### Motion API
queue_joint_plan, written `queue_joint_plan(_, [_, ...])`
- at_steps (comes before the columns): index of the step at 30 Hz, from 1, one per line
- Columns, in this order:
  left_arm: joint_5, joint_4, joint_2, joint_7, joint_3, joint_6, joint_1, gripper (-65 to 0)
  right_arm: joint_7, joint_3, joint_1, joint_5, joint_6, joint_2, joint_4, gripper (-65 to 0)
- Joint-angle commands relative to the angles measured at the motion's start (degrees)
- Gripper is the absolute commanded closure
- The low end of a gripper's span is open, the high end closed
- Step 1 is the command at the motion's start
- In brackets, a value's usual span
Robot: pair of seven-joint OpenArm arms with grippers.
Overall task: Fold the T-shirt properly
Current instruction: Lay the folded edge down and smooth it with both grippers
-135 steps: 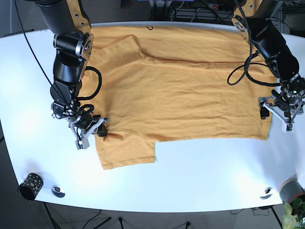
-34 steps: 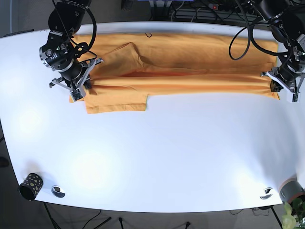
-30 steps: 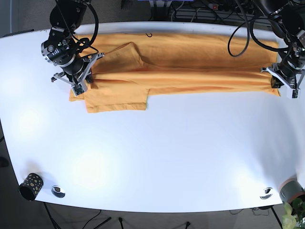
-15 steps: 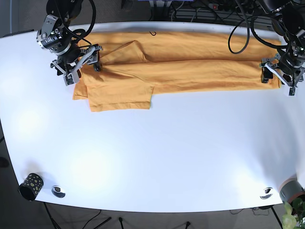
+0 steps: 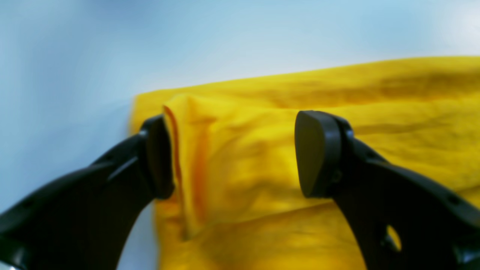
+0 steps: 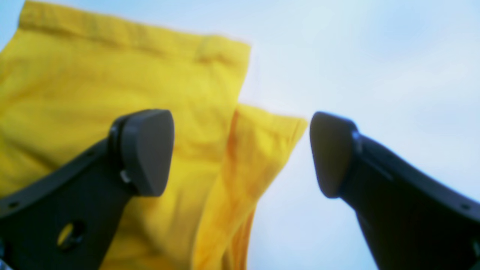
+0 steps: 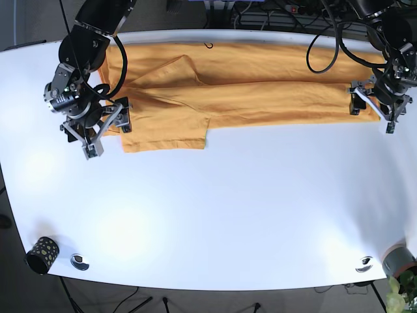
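The orange T-shirt (image 7: pixel 247 81) lies folded lengthwise in a long band along the table's far side, one sleeve (image 7: pixel 166 130) sticking out toward the front. In the base view my right gripper (image 7: pixel 106 135) hovers at the shirt's left end, and my left gripper (image 7: pixel 373 109) at its right end. The right wrist view shows the right gripper (image 6: pixel 240 152) open over a layered corner of the T-shirt (image 6: pixel 131 75), gripping nothing. In the left wrist view the left gripper (image 5: pixel 238 155) is open over the folded edge of the T-shirt (image 5: pixel 337 93), one fingertip (image 5: pixel 157 157) beside the fold.
White table (image 7: pixel 228 208) stretches toward the front. A speckled black cup (image 7: pixel 42 254) and a small metal ring (image 7: pixel 79 261) sit at the front left. Another ring (image 7: pixel 364 264) and a grey pot (image 7: pixel 399 261) sit at the front right. Cables (image 7: pixel 273 16) run behind the table.
The shirt's near half was carried back over its far half. In the last half second the right gripper opened, and the right arm drew forward off the shirt's left end.
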Motion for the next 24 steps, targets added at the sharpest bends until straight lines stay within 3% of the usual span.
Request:
queue_joint_plan(1, [-0.47, 1.09, -0.92, -1.03, 0.02, -0.18, -0.13, -42.1, 0.66, 0.08, 3.36, -1.00, 0.03, 0.63, -3.13, -54.1])
queue_joint_plan(11, [-0.47, -0.93, -0.92, -1.21, -0.25, -0.18, 1.54, -42.1, 0.66, 0.08, 11.71, -1.26, 0.03, 0.89, -19.04, -53.9])
queue_joint_plan(18, [-0.38, -1.02, -0.74, -1.21, -0.16, -0.18, 1.89, -42.1, 2.16, -0.27, 13.47, -1.26, 0.03, 0.45, -24.50, -53.9])
queue_joint_plan(21, [-0.38, -1.11, -0.74, -1.21, 0.02, -0.18, 1.89, -42.1, 3.48, -2.99, 13.82, -1.26, 0.03, 0.45, -26.25, -53.7])
queue_joint_plan(24, [-0.38, -2.52, -0.74, -1.21, 0.02, -0.18, 1.72, -42.1, 3.74, -4.49, 13.91, -1.26, 0.03, 0.36, -26.69, -49.5])
